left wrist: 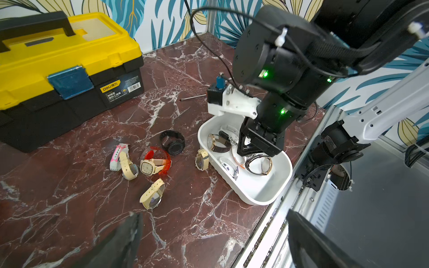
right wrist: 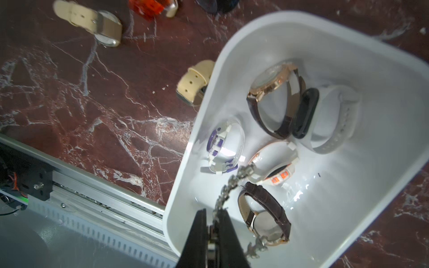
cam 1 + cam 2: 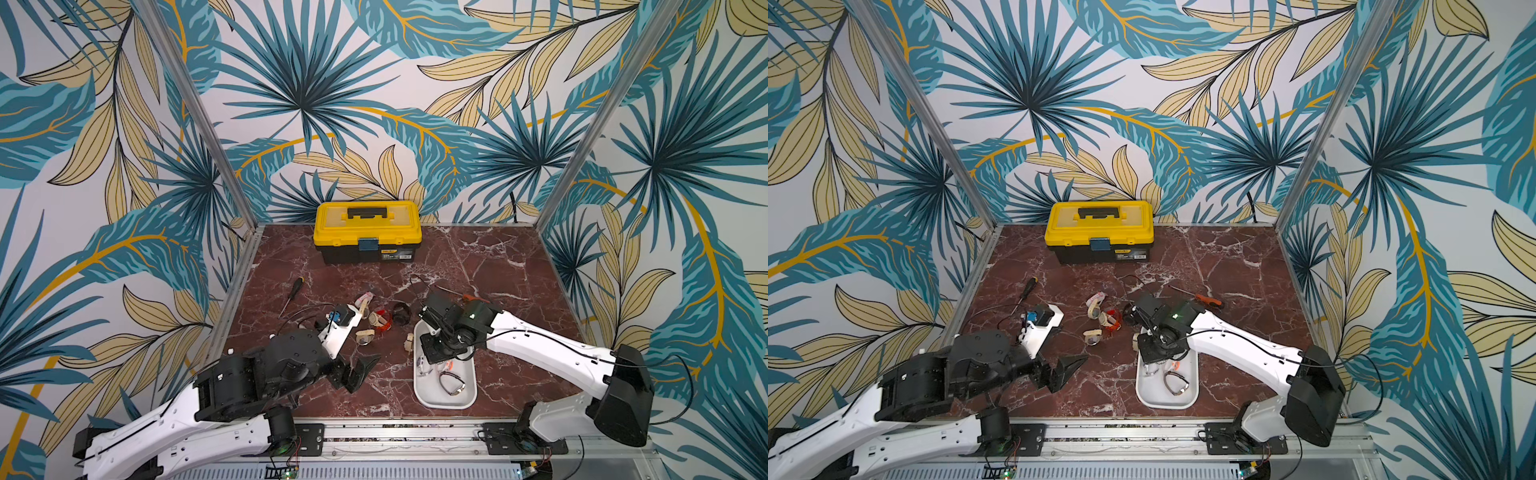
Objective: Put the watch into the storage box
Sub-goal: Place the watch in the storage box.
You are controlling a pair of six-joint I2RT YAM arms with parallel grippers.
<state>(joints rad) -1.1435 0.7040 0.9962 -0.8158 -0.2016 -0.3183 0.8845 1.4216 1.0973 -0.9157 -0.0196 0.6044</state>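
Right hand [image 2: 212, 232] is pinching shut on the watch [image 2: 228, 188], a silver one with a chain-link band. Its band looks to be sitting between the fingertips, though that part is blurred. The hand is hanging over the storage box [image 3: 444, 405], which is sitting lower right of centre in both top views, close to the front rail.

Key relation: the watch is lying directly under the right hand and inside the box's outline, not over the rim. In the right wrist view the chain's long axis is running away from the fingertips toward the middle of the box, with its loose end drooping near a white watch with orange marks [image 2: 276, 172]. A brown-strap watch [image 2: 267, 208] is lying just beside the fingertips (several others are already in the box too).

Step is looking like the release, and letting go should be enough. The one risk I'm seeing is the chain snagging on a fingertip.

Left hand [image 3: 356, 370] is spread wide open and holding nothing, high over the worktop [image 1: 69, 208] left of centre and well apart from the box. More watches are waiting on the worktop, e.g. a cream one [image 1: 152, 193] and a black one [image 1: 173, 141]; the left arm is nearer to most of those.
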